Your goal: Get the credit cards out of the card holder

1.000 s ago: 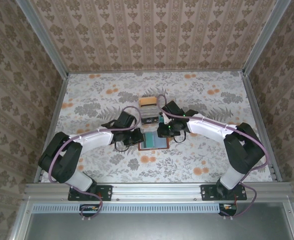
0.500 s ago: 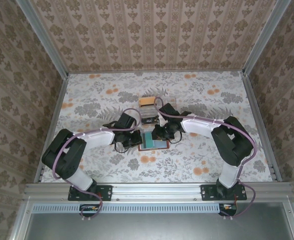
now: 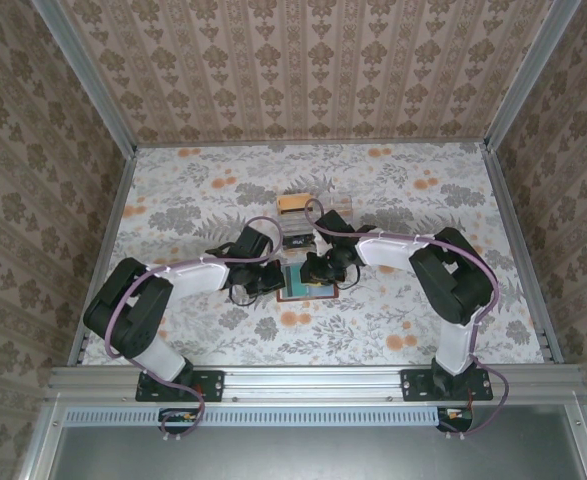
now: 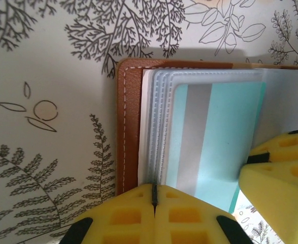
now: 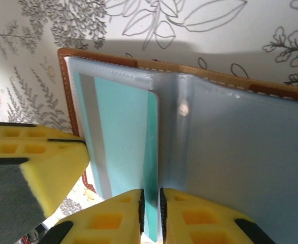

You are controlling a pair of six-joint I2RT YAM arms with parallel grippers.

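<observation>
The reddish-brown card holder lies open on the floral table between both arms. In the left wrist view its leather edge frames clear sleeves, with a teal credit card with a grey stripe in them. My left gripper is shut on the near edge of the sleeves. In the right wrist view, the card holder shows its blue-grey lining. My right gripper is closing on the protruding edge of the teal card. The left gripper's yellow fingers sit just to its left.
A clear plastic compartment box with an orange item at its far end stands just behind the card holder. Metal frame rails run along the table's sides, and patterned walls close it in.
My right arm has folded in and its gripper has slid left over the card holder, closing onto the teal card. The left gripper has closed on the sleeves.
</observation>
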